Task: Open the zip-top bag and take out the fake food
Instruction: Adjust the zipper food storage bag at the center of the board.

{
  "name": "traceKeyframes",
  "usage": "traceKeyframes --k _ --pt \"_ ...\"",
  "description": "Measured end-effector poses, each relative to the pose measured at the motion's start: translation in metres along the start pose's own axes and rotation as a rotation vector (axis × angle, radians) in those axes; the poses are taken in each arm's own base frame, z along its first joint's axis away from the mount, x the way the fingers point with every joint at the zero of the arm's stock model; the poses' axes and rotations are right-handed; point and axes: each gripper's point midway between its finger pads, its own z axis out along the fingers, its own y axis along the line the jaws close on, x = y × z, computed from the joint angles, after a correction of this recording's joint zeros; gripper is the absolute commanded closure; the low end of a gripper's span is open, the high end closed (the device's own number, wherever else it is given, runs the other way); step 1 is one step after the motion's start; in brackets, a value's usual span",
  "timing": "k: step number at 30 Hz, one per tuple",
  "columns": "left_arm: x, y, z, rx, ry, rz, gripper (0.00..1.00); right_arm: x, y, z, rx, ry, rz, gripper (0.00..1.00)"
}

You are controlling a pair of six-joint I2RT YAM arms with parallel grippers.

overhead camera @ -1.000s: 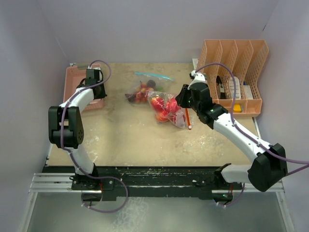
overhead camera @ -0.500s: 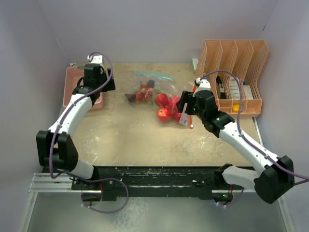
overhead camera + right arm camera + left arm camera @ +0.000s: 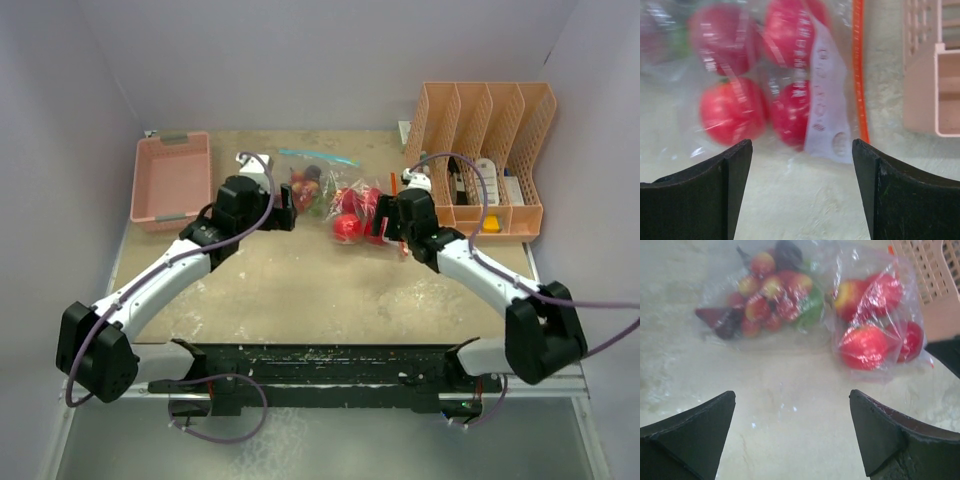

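The fake food (image 3: 732,110), round red apple-like balls, lies sealed inside the zip-top bag (image 3: 880,325) on the middle of the bench (image 3: 300,290). The bag's orange zip strip (image 3: 858,75) runs along the side nearest the peach file rack (image 3: 490,150). A white label (image 3: 827,110) sits just inside that strip. A second bag (image 3: 775,295), holding smaller mixed fruits, touches the first on its left.

The left tool (image 3: 792,395) stands wide with nothing between its fingers and points at the gap where the two bags meet. The right tool (image 3: 802,143) is equally wide and empty, hovering just short of the bag's near edge, in front of the label and the lower red balls.

Several things could go wrong from here:
- The film is thin, glossy and crumpled, so fingers closing on it may slide off.
- A tool may also pinch both layers together and hold the mouth shut instead of parting it.
- If the right tool closes where it aims, it may clamp a ball through the plastic rather than the strip.
- The left tool could snag the neighbouring bag and drag both along.
- A pull toward the rack could jam the strip against it.
- Round fruit, once freed, is likely to roll across the bench.
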Motion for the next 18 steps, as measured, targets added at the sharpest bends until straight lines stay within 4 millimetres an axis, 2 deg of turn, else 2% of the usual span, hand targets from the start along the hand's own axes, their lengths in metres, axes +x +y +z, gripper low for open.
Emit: traceKeyframes --k 2,5,6,9,11,18 --pt "0.017 -0.010 0.000 0.017 0.033 0.005 0.01 0.013 -0.017 0.018 0.048 0.037 0.020 0.27" --pt "0.033 -0.023 -0.002 0.038 0.064 0.015 0.01 0.031 -0.035 0.042 0.101 0.093 0.041 0.51" --pt "0.035 -0.027 -0.003 0.046 0.067 0.021 0.01 0.034 -0.037 0.046 0.107 0.100 0.041 0.61" --pt "0.037 -0.036 -0.005 0.063 0.064 0.031 0.01 0.047 -0.037 0.055 0.107 0.133 0.039 0.82" --pt "0.038 -0.039 -0.006 0.069 0.063 0.035 0.01 0.046 -0.035 0.057 0.092 0.128 0.037 1.00" --pt "0.045 -0.045 -0.010 0.086 0.060 0.029 0.01 0.034 -0.005 0.048 -0.030 0.082 0.057 1.00"
